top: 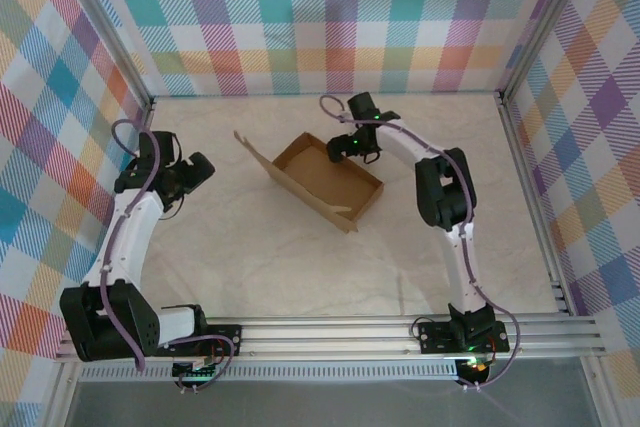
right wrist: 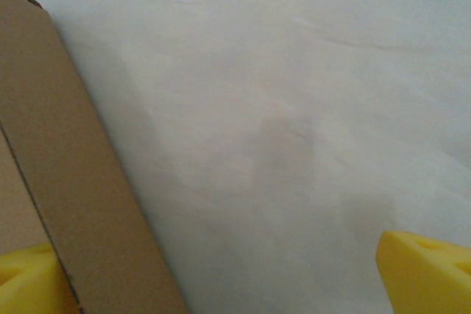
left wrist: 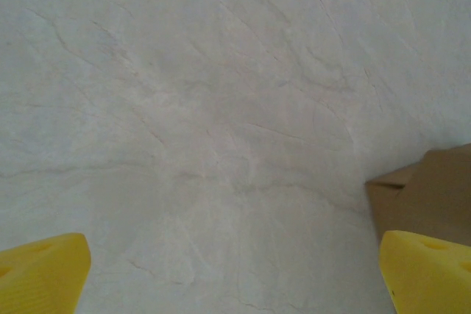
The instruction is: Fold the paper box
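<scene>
Two grippers: the left gripper (top: 197, 169) and the right gripper (top: 352, 147) both gape wide and hold nothing.
Paper box (top: 330, 182): it sits mid-table as an open tray, its long axis running from far-left to near-right.
Nearer arm: your right. Its fingers straddle the far long wall (right wrist: 73, 182).
Left side: a loose flap (top: 252, 150) points toward your left gripper, which is well apart from it.
Your move: likely to turn on that far wall.

Claw (left wrist: 234, 276) spread wide. My yellow fingers (left wrist: 43, 270) sit in the two lower corners, with bare table (left wrist: 221, 93) between them. The surface is pale, veined like marble. A brown box (left wrist: 434, 193) pokes in at the right edge, its cardboard corner lying just beyond my right-hand finger.
</scene>
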Controlling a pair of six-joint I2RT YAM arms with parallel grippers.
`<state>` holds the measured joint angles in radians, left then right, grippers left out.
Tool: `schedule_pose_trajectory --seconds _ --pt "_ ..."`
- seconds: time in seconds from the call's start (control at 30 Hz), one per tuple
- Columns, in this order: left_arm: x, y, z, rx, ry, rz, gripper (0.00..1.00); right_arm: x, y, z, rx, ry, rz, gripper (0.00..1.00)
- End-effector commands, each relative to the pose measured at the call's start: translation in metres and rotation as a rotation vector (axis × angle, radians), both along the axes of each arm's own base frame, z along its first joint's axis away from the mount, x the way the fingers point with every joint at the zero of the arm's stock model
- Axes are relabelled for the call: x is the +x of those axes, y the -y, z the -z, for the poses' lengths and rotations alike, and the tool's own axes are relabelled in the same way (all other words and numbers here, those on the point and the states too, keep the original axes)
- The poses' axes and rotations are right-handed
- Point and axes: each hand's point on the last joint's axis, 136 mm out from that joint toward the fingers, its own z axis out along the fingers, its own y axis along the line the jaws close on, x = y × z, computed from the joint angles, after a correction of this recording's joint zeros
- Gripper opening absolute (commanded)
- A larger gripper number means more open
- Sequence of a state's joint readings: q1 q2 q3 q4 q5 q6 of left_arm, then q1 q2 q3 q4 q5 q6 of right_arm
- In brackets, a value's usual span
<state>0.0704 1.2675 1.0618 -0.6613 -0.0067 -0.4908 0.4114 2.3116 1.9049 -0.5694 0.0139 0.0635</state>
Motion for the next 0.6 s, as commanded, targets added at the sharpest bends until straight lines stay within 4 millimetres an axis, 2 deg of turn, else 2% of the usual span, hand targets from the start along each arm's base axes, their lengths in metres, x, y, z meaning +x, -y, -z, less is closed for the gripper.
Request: schedule_pose_trajectory --seconds 0.0,0.1,0.17,0.3,0.4,0.5,0.57 --pt "0.015 0.029 0.020 -0.052 -0.015 0.071 1.00 -0.006 0.039 -0.024 0.033 -0.033 0.226 0.96" --pt "0.028 0.054 0.042 -0.082 -0.053 0.123 1.00 -0.017 0.052 -0.031 0.113 -0.057 0.274 0.94" --pt "0.037 0.071 0.055 -0.097 -0.074 0.158 1.00 -0.025 0.049 -0.041 0.166 -0.054 0.237 0.94" --pt "0.057 0.105 0.075 -0.121 -0.086 0.224 1.00 -0.038 0.038 -0.076 0.269 0.054 0.136 0.95" --pt "0.071 0.132 0.086 -0.165 -0.092 0.267 1.00 -0.041 0.060 -0.090 0.293 0.096 0.211 0.95" --pt "0.083 0.163 0.096 -0.197 -0.118 0.327 1.00 -0.046 0.101 -0.075 0.253 0.058 0.381 0.94" --pt "0.091 0.185 0.102 -0.224 -0.131 0.365 0.98 -0.053 0.127 -0.062 0.224 0.033 0.483 0.88"
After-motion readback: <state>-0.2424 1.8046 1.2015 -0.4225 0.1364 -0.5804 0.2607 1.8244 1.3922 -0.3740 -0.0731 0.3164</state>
